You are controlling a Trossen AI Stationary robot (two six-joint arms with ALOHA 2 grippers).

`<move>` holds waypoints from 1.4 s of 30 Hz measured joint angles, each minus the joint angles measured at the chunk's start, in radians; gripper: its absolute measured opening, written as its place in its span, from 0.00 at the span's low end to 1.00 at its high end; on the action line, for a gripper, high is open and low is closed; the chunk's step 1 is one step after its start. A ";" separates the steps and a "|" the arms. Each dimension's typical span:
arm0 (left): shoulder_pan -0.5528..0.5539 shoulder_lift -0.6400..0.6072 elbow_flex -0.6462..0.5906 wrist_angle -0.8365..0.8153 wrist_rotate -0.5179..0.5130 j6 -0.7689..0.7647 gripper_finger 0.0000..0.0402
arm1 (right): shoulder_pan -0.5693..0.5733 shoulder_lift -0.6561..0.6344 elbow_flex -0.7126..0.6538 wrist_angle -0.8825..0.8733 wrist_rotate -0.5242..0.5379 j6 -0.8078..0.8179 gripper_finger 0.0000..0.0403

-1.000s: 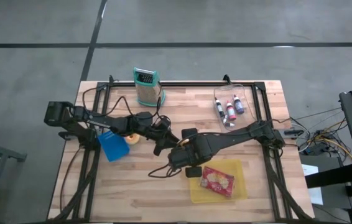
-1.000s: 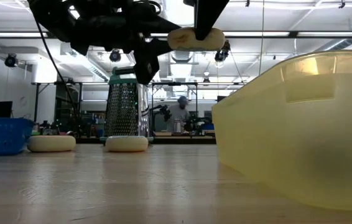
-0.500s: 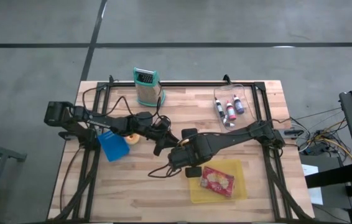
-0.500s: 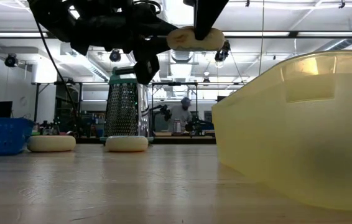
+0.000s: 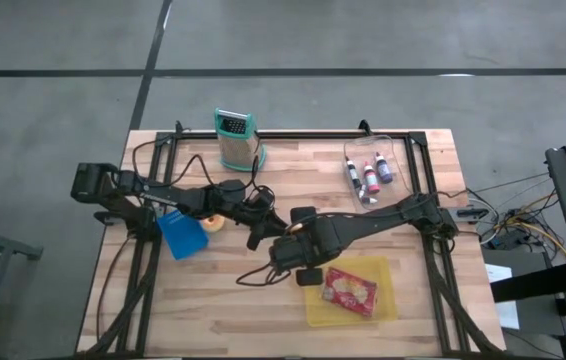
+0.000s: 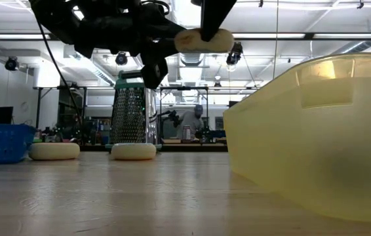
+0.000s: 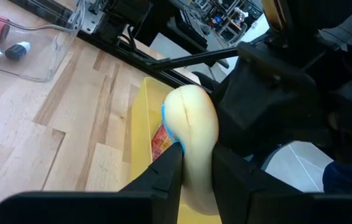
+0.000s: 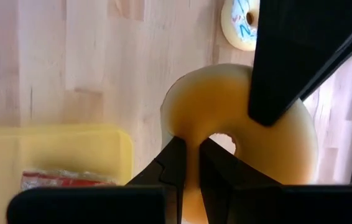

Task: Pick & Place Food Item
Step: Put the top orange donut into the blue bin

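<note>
A pale yellow ring doughnut (image 6: pixel 204 40) is held high above the table's middle, level, between both grippers. It also shows in the left wrist view (image 7: pixel 191 130) and the right wrist view (image 8: pixel 226 118). My left gripper (image 7: pixel 194 180) reaches in from the table's left (image 5: pixel 263 228) and is closing on the doughnut. My right gripper (image 8: pixel 193 155) comes down from above (image 5: pixel 291 245) and is shut on it. In the high view the arms hide the doughnut. My left gripper has the doughnut between its two fingers, one finger (image 8: pixel 288 62) on its upper flat face. It comes in about level from the table's left. The doughnut is seen edge-on between the fingers (image 7: pixel 163 177), lifted clear. My right gripper pinches the doughnut's ring (image 8: pixel 191 127) beside the hole between its two fingers. The fingers point down from above (image 6: pixel 213 16). Whether one finger sits in the hole I cannot tell. The doughnut lies level, clear of the table.
A yellow tray (image 5: pixel 388 300) holding a red packet (image 5: pixel 349 292) lies near the front right. A blue basket (image 5: pixel 180 235) and a sprinkled doughnut (image 5: pixel 213 222) lie under the left arm. A grater (image 5: pixel 236 140) and a clear tray of tubes (image 5: pixel 370 172) stand at the back.
</note>
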 joint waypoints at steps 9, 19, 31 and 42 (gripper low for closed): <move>-0.001 0.000 0.000 -0.001 0.004 0.000 0.20 | 0.000 0.000 -0.001 0.068 -0.031 0.039 0.07; 0.000 0.000 0.000 -0.004 0.000 0.002 0.20 | -0.001 0.000 -0.047 0.072 -0.023 0.038 0.10; 0.000 0.000 0.000 0.000 0.000 0.001 0.20 | -0.001 0.000 -0.072 0.078 -0.023 0.034 0.36; 0.000 0.000 0.000 0.000 0.000 -0.002 0.18 | -0.001 0.000 -0.072 0.080 -0.023 0.117 0.48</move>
